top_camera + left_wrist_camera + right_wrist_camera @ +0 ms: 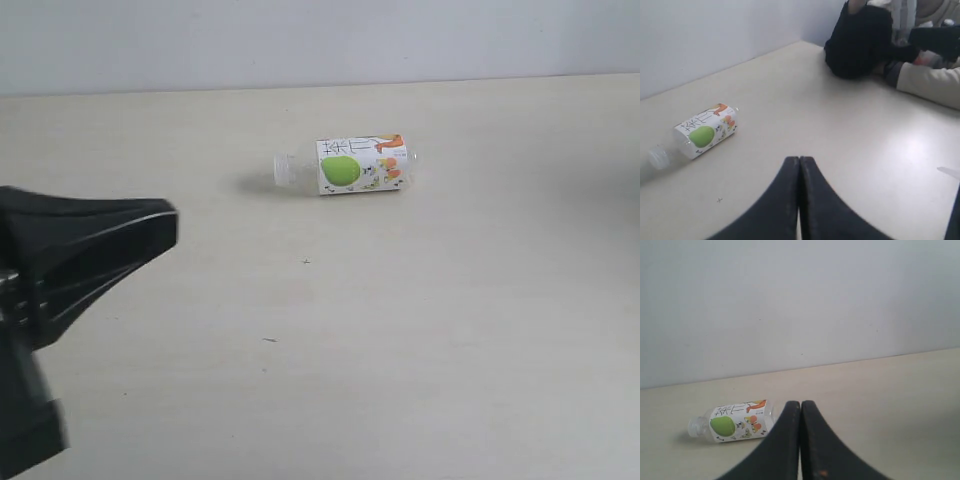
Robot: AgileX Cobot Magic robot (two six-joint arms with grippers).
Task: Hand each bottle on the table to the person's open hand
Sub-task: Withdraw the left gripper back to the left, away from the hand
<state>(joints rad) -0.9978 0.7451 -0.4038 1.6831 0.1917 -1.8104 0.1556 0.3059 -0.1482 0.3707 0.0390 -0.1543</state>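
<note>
bottle (356, 165): looks light, slick, squashy; you'd grab the labelled middle
left claw (799, 160), right claw (800, 403): pinched closed, empty

The setting looks like a plain robot test room or lab. A wide, pale cream table (420, 330) runs up to a smooth grey-white wall (300, 40) along its far edge, and in the left wrist view two such walls meet behind the table's corner. A black robot arm (70, 260) reaches in over the table's left edge. A single drink bottle (350, 165) lies on the table like a test sample. A person (865, 40) in dark clothes sits at that corner.
</note>
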